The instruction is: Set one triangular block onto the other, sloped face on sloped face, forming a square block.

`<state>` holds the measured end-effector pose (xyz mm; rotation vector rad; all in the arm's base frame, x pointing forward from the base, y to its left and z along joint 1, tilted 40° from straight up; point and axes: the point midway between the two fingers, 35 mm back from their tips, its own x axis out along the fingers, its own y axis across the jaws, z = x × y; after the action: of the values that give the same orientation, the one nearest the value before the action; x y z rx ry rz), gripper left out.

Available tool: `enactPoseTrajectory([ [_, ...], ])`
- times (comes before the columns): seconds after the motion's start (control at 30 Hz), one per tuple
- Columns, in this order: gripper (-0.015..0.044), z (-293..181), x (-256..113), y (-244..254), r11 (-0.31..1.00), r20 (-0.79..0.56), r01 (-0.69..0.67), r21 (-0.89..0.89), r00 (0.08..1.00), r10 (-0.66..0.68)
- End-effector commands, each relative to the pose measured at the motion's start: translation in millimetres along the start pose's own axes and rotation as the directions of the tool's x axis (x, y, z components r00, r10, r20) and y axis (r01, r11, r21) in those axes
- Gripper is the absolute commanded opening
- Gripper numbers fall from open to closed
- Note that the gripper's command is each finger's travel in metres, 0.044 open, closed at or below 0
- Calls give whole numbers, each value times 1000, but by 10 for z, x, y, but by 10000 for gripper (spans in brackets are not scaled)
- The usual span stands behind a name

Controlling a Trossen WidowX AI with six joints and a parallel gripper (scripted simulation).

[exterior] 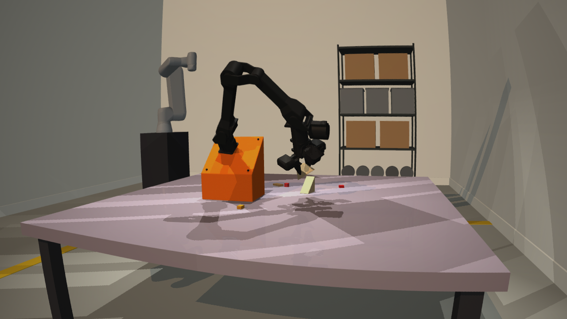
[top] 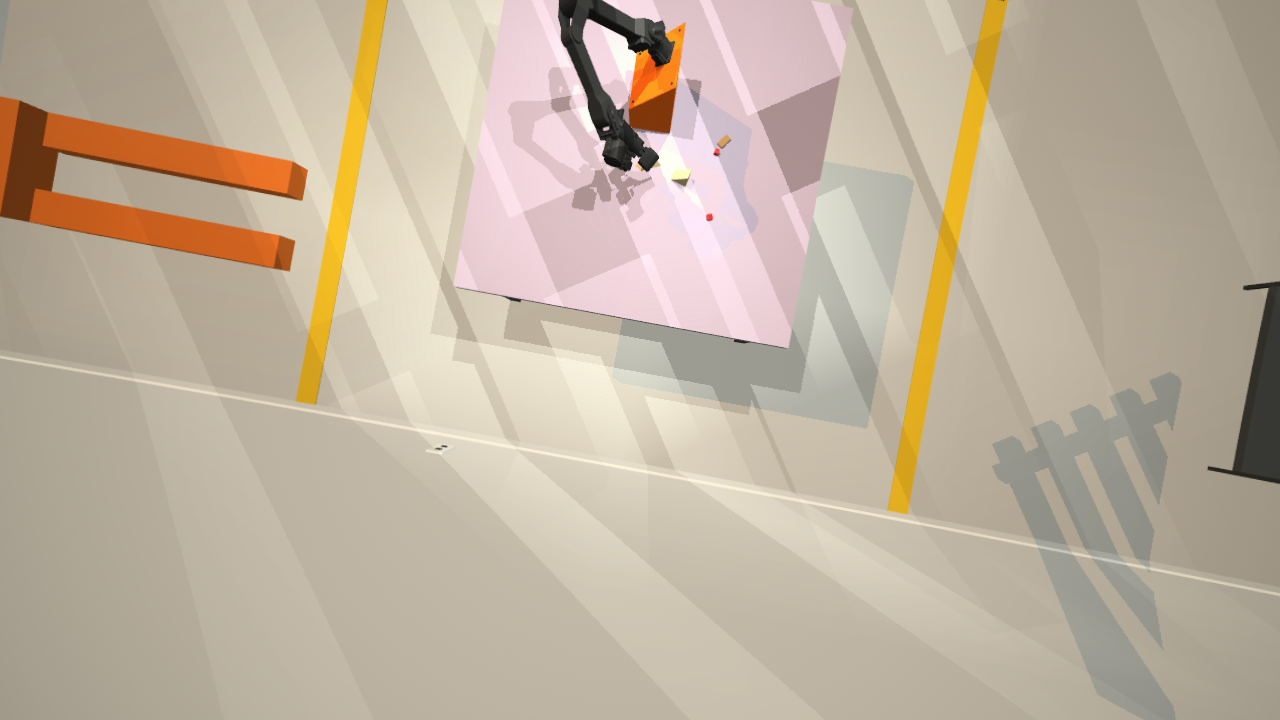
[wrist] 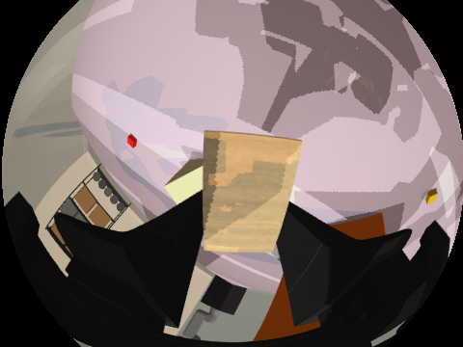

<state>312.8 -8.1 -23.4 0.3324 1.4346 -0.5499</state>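
My gripper (wrist: 240, 200) (exterior: 302, 171) is shut on one triangular block (wrist: 246, 193) (exterior: 306, 169), a light wooden one, held by its sides above the table. In the top view the gripper hides most of this block. The other triangular block (top: 681, 176) (exterior: 307, 185) (wrist: 185, 184), pale yellow, stands on the table (top: 572, 268) (exterior: 277, 250) with a slanted side showing in the exterior view. The held block is above and beside it, tilted in the exterior view, with a gap between them. In the wrist view the held block hides part of the standing one.
The orange base box (top: 651, 116) (exterior: 227, 186) stands near the blocks. A red cube (top: 708, 217) (exterior: 341, 186) (wrist: 132, 141) lies beyond them. Another red cube (top: 716, 152) (exterior: 286, 184) lies by a flat wooden piece (top: 724, 141) (exterior: 277, 184). A small yellow-orange block (exterior: 240, 206) (wrist: 431, 196) lies near the box.
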Motion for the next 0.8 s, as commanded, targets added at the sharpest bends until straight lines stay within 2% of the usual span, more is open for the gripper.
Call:
enactPoseTrajectory([
  [0.0,0,-21,25,11,987,12,44,-156,999,-42],
  [0.37,0,-38,36,30,856,63,142,-496,990,-127],
  [0.77,0,-51,32,58,574,129,231,-785,969,-212],
])
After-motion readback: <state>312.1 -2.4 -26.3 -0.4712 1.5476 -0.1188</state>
